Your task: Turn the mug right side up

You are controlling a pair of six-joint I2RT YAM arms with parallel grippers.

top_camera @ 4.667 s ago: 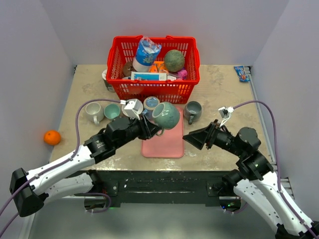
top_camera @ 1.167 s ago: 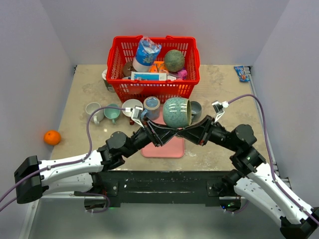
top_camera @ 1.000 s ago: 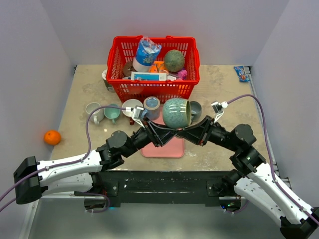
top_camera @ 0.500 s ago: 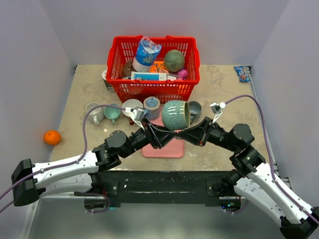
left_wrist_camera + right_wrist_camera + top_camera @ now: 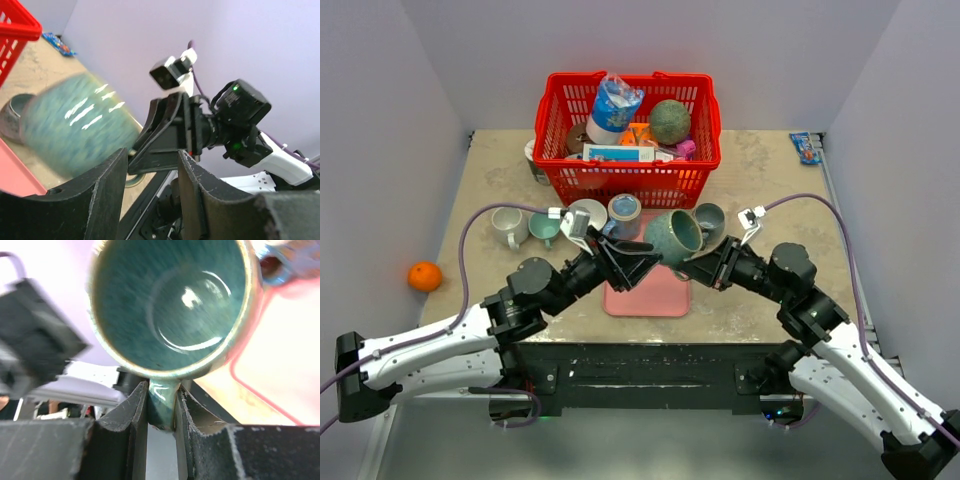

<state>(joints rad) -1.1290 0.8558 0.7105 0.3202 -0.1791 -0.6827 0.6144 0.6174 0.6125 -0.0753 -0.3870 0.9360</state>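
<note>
Mug [image 5: 672, 237]: speckled green glaze, glossy teal inside, held in the air over the far end of the pink mat [image 5: 650, 295], lying on its side with the mouth turned toward the right arm and the base toward the left arm; not touching the counter [image 5: 760, 180]. Right fingers [image 5: 698, 268]: closed on the mug's handle, which the right wrist view shows pinched between the two pads [image 5: 137, 405] just below the rim. Left fingers [image 5: 630, 262]: spread apart with nothing between them, just beside the mug's base side; in the left wrist view the mug [image 5: 75, 130] sits beyond the left-hand finger [image 5: 107, 185], clear of the gap. Row of cups on the counter in front of the red basket [image 5: 620, 180]: pale mug [image 5: 507, 225], teal mug [image 5: 544, 226], white mug [image 5: 585, 213], blue-grey cup [image 5: 624, 210], grey mug [image 5: 708, 222], all mouth up except the blue-grey cup, which is upside down. Basket contents include a blue and white bag [image 5: 613, 108] and a green ball [image 5: 670, 120]. Orange [image 5: 424, 275]: at the counter's left edge, well apart from the rest. Blue packet [image 5: 806, 147]: far right corner.
</note>
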